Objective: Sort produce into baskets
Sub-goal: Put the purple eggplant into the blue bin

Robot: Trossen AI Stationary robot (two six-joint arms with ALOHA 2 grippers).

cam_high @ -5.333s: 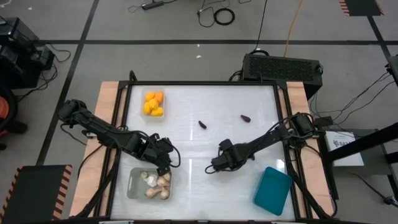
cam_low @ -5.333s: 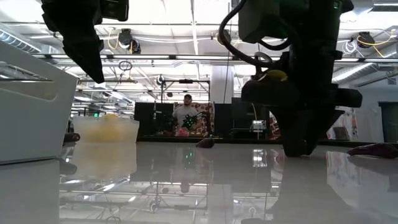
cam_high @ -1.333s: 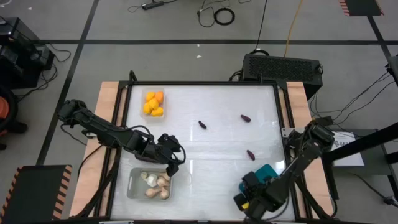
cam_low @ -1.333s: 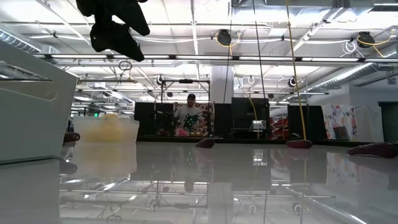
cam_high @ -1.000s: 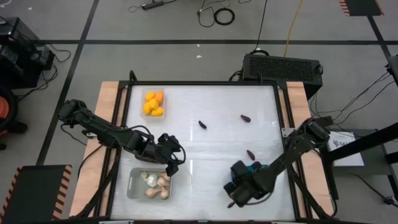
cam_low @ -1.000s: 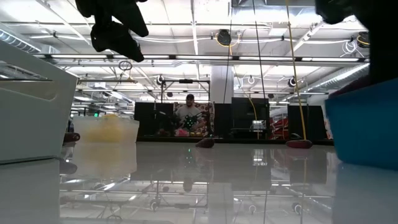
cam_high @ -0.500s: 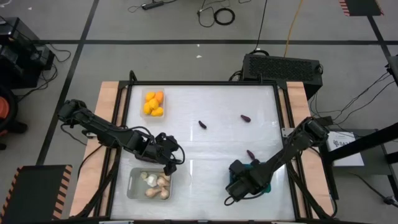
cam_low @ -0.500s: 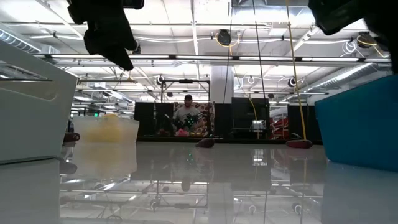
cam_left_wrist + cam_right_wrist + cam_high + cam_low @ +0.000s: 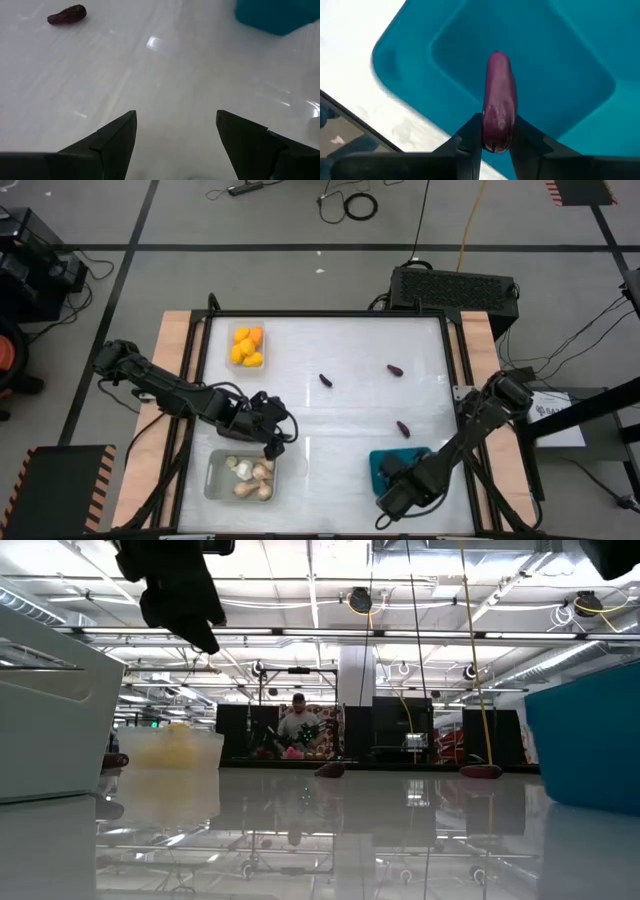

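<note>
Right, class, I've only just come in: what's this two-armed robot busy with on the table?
It is sorting produce into trays. The right gripper holds a long purple eggplant above the teal tray. The left gripper hangs open and empty near the greyish tray of beige bulbs. Orange fruits fill the small clear tray, and three tiny eggplants lie loose on the table.

An overhead camera looks straight down on the whole table; a second sits at tabletop level, facing the room beyond. Both wrist cameras look close past their fingers, sharing the teal basket.
</note>
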